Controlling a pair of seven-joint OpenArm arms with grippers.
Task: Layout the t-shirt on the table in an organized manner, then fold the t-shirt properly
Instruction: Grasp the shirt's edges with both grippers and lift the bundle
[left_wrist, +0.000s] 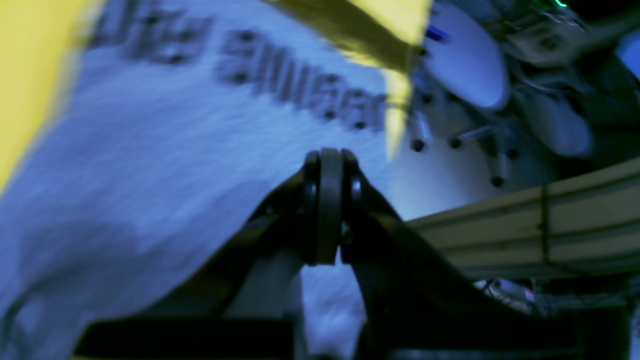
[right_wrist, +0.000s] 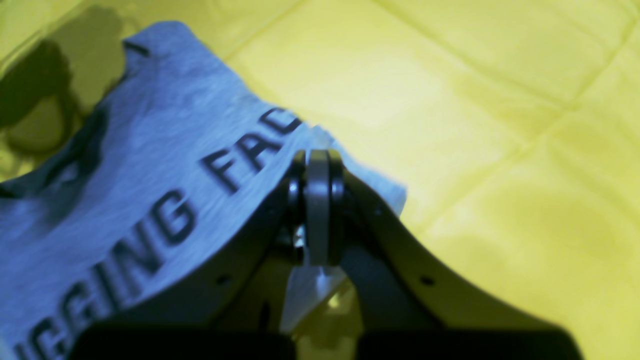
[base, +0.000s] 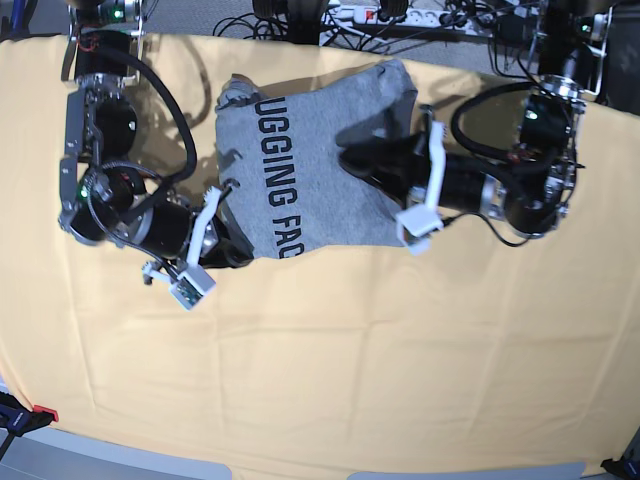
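A grey t-shirt (base: 320, 165) with black lettering lies near the far edge of an orange-yellow table (base: 330, 370). The right gripper (base: 243, 252) meets its left hem; the left gripper (base: 350, 160) reaches over its right side.

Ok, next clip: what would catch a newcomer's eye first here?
The grey t-shirt with bold black lettering, lying towards the far side of the wide orange-yellow table, stands out at once. Next, an arm on each side of it: the right hand is shut on the t-shirt's edge near the lettering, and the left hand is shut at the opposite side, over grey fabric.
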